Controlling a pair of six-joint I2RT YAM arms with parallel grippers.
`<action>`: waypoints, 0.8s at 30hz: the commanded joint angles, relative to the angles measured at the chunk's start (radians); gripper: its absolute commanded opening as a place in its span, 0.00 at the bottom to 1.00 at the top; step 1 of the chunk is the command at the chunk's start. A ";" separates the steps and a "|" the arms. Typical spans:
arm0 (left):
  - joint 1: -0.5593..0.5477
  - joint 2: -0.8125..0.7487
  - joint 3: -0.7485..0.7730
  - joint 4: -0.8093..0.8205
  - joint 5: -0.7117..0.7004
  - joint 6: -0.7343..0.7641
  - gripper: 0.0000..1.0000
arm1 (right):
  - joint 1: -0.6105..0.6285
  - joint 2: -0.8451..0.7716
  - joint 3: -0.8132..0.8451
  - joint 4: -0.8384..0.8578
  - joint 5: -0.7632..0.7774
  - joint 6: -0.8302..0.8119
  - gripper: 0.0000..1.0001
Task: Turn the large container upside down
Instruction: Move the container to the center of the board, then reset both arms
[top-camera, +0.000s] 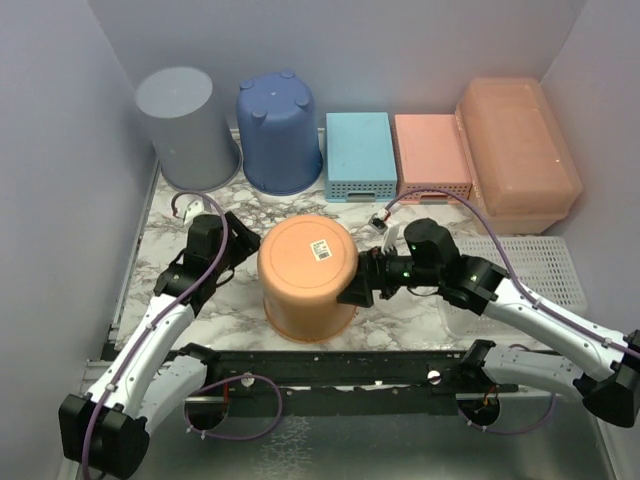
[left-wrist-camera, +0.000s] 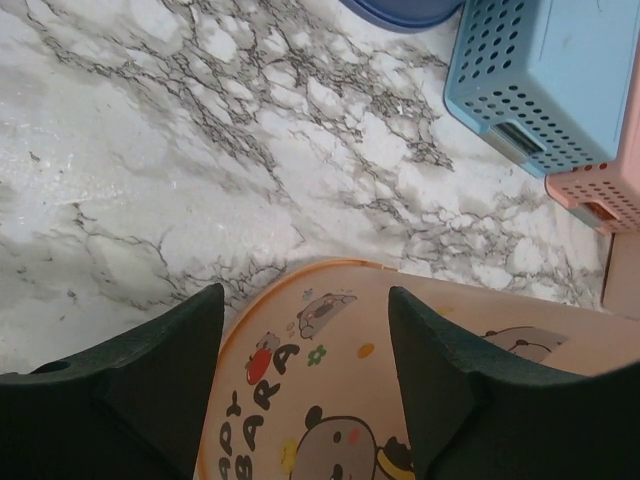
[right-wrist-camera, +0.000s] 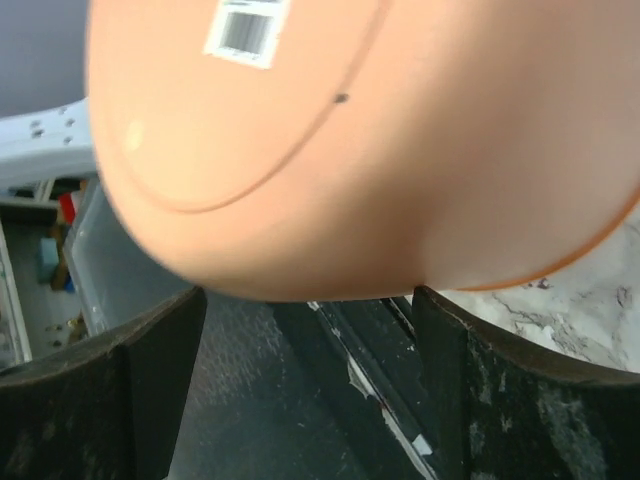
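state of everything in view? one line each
Round orange plastic bucket: upside down, base up, between the grippers.
Grey round bucket: upside down.
Dark blue round bucket: upside down.
Light blue perforated basket: upside down.
Pink perforated basket: upside down.
Big translucent peach-orange box: untouched, orientation unclear.
Left gripper: open.
Right gripper: open.
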 joint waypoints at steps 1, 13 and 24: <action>-0.006 0.060 0.030 0.106 0.095 -0.032 0.68 | 0.005 0.067 0.084 0.032 0.292 0.093 0.89; -0.036 0.172 0.115 0.157 0.018 0.003 0.74 | -0.002 0.170 0.260 -0.058 0.669 0.044 0.96; -0.035 0.161 0.349 -0.209 -0.243 0.237 0.99 | -0.120 0.064 0.277 -0.126 1.032 -0.183 1.00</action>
